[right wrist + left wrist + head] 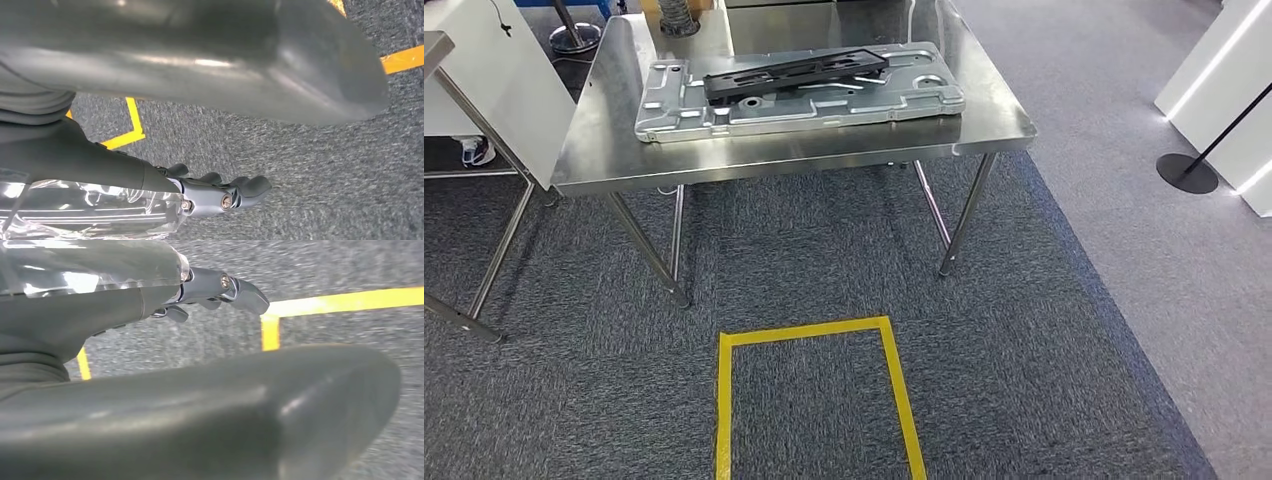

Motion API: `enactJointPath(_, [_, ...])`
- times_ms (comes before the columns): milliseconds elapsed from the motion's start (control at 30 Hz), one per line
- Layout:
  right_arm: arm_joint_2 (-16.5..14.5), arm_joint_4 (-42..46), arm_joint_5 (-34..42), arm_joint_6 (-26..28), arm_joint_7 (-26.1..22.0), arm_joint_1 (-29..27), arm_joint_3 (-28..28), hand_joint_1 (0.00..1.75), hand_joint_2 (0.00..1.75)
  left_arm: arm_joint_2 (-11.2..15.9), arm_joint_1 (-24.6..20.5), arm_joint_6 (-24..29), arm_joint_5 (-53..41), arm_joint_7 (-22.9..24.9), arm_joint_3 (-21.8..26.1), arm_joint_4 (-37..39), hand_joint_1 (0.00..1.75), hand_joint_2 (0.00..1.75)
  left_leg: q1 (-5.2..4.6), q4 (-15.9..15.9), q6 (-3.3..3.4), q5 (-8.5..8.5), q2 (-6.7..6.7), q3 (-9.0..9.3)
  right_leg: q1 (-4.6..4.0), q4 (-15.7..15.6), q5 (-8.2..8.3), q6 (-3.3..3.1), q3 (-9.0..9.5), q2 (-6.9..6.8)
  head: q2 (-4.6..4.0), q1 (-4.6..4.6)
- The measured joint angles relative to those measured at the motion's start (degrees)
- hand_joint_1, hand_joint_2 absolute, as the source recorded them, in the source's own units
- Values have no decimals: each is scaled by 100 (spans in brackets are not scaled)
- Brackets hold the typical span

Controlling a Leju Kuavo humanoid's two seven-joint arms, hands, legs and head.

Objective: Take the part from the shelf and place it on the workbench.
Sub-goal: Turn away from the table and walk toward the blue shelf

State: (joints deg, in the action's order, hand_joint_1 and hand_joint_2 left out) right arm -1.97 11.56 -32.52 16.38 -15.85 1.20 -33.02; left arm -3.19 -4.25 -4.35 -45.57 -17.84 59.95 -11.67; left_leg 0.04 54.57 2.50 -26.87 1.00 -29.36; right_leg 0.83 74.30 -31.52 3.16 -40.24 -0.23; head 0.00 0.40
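A steel counter [824,150] is standing on grey carpet [1024,350]. A flat silver metal panel [924,95] is lying across its middle, reaching toward the near edge. A black part [794,72] is lying on top of that panel, running lengthwise along it. On the carpet, yellow tape [809,330] is marking out a rectangle near the counter's near edge.

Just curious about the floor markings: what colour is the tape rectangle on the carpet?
Yellow. The tape rectangle shows best in the head view.

Head view looks down at the workbench [794,150] from afar — both wrist views hang close above its yellow-taped carpet [824,400].
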Motion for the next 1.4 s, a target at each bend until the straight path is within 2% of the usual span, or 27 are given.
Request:
enactJointPath(33, [1, 0, 11, -69, -48, 0, -1, 0, 0, -7, 0, 16, 0, 48, 0, 0, 0, 0, 2, 25, -15, 48, 5, -85, 4, -57, 176, 2, 136, 0, 0, 1])
enactJointPath(67, [2, 0, 27, -151, -89, 2, -1, 0, 0, -14, -1, 28, 0, 95, 0, 0, 0, 0, 4, 52, -31, 88, 7, -156, 8, -332, 328, -5, 381, 0, 0, 1])
enactJointPath(100, [2, 0, 54, -248, -119, 8, -1, 0, 0, -22, -3, 43, -2, 147, 0, 0, 0, 0, -1, 83, -52, 122, 7, -217, 4, -773, 382, -23, 728, -1, 0, 1])
enactJointPath(133, [3, 0, 88, -347, -127, 17, -4, 0, 0, -30, -4, 57, -3, 190, 0, 0, 0, 0, -9, 115, -77, 152, 6, -266, -6, -1256, 334, -58, 1066, 0, 0, 1])
enactJointPath(167, [3, -2, 127, -447, -100, 25, -11, 0, 0, -35, -6, 71, -8, 224, 0, 0, 0, 0, -18, 145, -108, 185, 7, -303, -18, -1645, 243, -100, 1317, 0, 0, 1])
enactJointPath(200, [4, -3, 166, -538, -41, 32, -23, 0, 0, -40, -9, 83, -15, 253, 0, 0, 0, 0, -23, 166, -140, 215, 8, -333, -34, -1893, 158, -144, 1463, 2, 0, 0])
enactJointPath(267, [4, -8, 206, -666, 128, 28, -48, 0, 87, -43, -12, 92, -41, 279, 0, 0, 0, 0, -15, 192, -203, 254, 6, -369, -31, -2013, 140, -240, 1471, -4, 0, 2])
enactJointPath(300, [4, -10, 209, -694, 200, 24, -57, 0, 131, -43, -11, 92, -56, 284, 0, 0, 0, 0, -7, 252, -232, 200, -7, -402, -24, -2024, 169, -287, 1456, -12, 0, -4])
enactJointPath(333, [6, -11, 209, -707, 256, 19, -65, 0, 175, -44, -10, 92, -68, 284, 0, 0, 0, 0, 2, 421, -259, 68, -22, -475, -15, -2036, 200, -334, 1439, -23, 0, -13])
enactJointPath(367, [9, -13, 209, -709, 294, 15, -76, 0, 175, -46, -7, 91, -75, 285, 0, 0, 0, 0, 14, 718, -284, -137, -37, -597, -14, -2042, 229, -371, 1415, -35, 0, -21])
enactJointPath(433, [16, -13, 210, -709, 351, 7, -98, 0, 175, -52, 2, 90, -84, 286, 0, 0, 0, 0, 35, 1527, -325, -567, -49, -905, -33, -2033, 269, -407, 1352, -42, 0, -35])
enactJointPath(467, [18, -13, 210, -712, 371, 1, -105, 0, 175, -55, 7, 90, -88, 287, 0, 0, 0, 0, 43, 1823, -336, -666, -49, -1003, -42, -2025, 284, -412, 1325, -40, 0, -34])
enactJointPath(500, [19, -13, 210, -720, 386, -4, -112, 0, 175, -56, 10, 90, -90, 287, 0, 0, 0, 0, 47, 1923, -339, -654, -49, -1008, -48, -2013, 293, -412, 1305, -37, 0, -35])
enactJointPath(533, [20, -13, 210, -733, 397, -8, -121, 0, 175, -57, 11, 91, -90, 288, 0, 0, 0, 0, 50, 1769, -333, -526, -49, -889, -51, -1999, 295, -406, 1295, -32, 0, -35])
enactJointPath(600, [20, -14, 210, -778, 409, -12, -139, 0, 175, -57, 7, 92, -90, 289, 0, 0, 0, 0, 49, 981, -292, -180, -51, -428, -54, -1966, 282, -383, 1291, -23, 0, -35])
enactJointPath(633, [20, -14, 209, -802, 417, -10, -145, 0, 175, -57, 5, 92, -90, 290, 0, 0, 0, 0, 38, 599, -267, -73, -53, -212, -59, -1948, 274, -360, 1282, -19, 0, -34])
enactJointPath(667, [21, -15, 207, -825, 427, -7, -147, 0, 175, -57, 3, 92, -89, 291, 0, 0, 0, 0, 27, 357, -243, -36, -55, -84, -65, -1931, 271, -334, 1272, -17, 0, -33])
enactJointPath(700, [23, -15, 201, -847, 440, -5, -148, 0, 175, -57, 1, 94, -86, 294, 0, 0, 0, 44, 23, 233, -224, -52, -57, -31, -75, -1911, 263, -312, 1254, -16, 0, -32])
enactJointPath(800, [39, -15, 173, -914, 488, 3, -149, 0, 175, -61, 7, 98, -78, 301, 2, 0, 0, 175, 20, 173, -206, -63, -64, -45, -91, -1882, 263, -324, 1218, -16, 0, -23])
enactJointPath(867, [44, -15, 147, -931, 516, 6, -148, 0, 175, -62, 9, 99, -75, 302, 3, 0, 0, 175, 2, 187, -188, -64, -67, -60, -79, -1886, 275, -314, 1210, -18, 0, -21])
enactJointPath(1000, [48, -15, 117, -930, 504, 6, -154, 0, 0, -61, -3, 100, -75, 300, 6, 0, 0, 175, -17, 207, -139, -57, -60, -85, -61, -1894, 303, -269, 1196, -12, 0, -20])
enactJointPath(1133, [50, -15, 123, -961, 439, 10, -173, 0, 175, -63, 0, 95, -74, 300, 10, 0, 0, 175, -32, 213, -108, -42, -59, -102, -48, -1901, 327, -218, 1179, -13, 0, -21])
enactJointPath(1267, [53, -14, 149, -994, 454, 7, -159, 0, 175, -62, 11, 92, -34, 317, -27, -1, 0, 175, -36, 215, -94, -32, -59, -111, -45, -1901, 342, -189, 1167, -13, 0, -21])
enactJointPath(1400, [70, 4, 393, -1063, 534, -38, 24, 0, 175, -54, 100, 99, 291, 429, -386, -17, 0, 175, -36, 215, -93, -28, -59, -109, -46, -1896, 344, -186, 1163, -13, 0, -22])
